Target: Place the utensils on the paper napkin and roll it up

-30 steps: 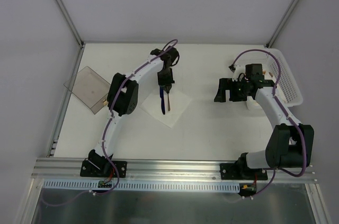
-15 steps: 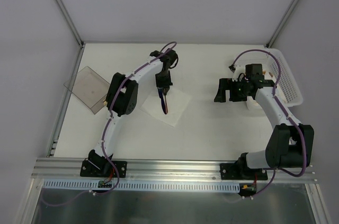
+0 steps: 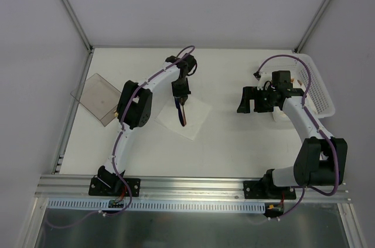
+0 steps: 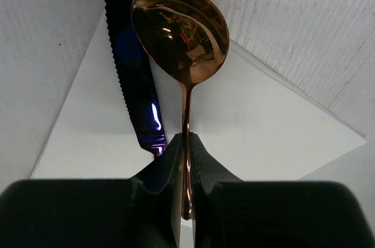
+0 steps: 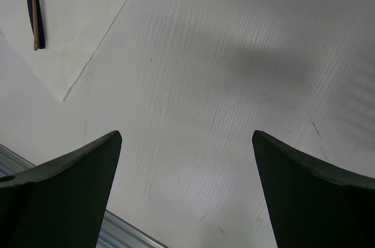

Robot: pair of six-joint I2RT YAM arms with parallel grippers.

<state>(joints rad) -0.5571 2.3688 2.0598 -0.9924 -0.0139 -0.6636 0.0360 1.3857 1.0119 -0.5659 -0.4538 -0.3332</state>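
My left gripper point(image 3: 182, 99) is shut on the handle of a shiny copper spoon point(image 4: 179, 31), its jaws pinched tight on the thin stem point(image 4: 186, 138). The spoon points out over the white paper napkin point(image 3: 196, 120), bowl facing up. A dark blue serrated knife point(image 4: 132, 72) lies on the napkin point(image 4: 263, 131) just left of the spoon. In the top view spoon point(image 3: 185, 116) and knife point(image 3: 179, 113) sit side by side. My right gripper point(image 3: 249, 100) is open and empty over bare table point(image 5: 186, 136); its view shows the napkin point(image 5: 76, 19) and both utensils point(image 5: 35, 7) at upper left.
A white perforated basket point(image 3: 318, 84) stands at the right edge behind the right arm. A clear smoky plastic container point(image 3: 96, 98) lies at the left edge. An aluminium rail runs along the near side.
My left gripper has shifted slightly left over the napkin with the spoon, which now sits closer to the knife. The right arm has not moved.
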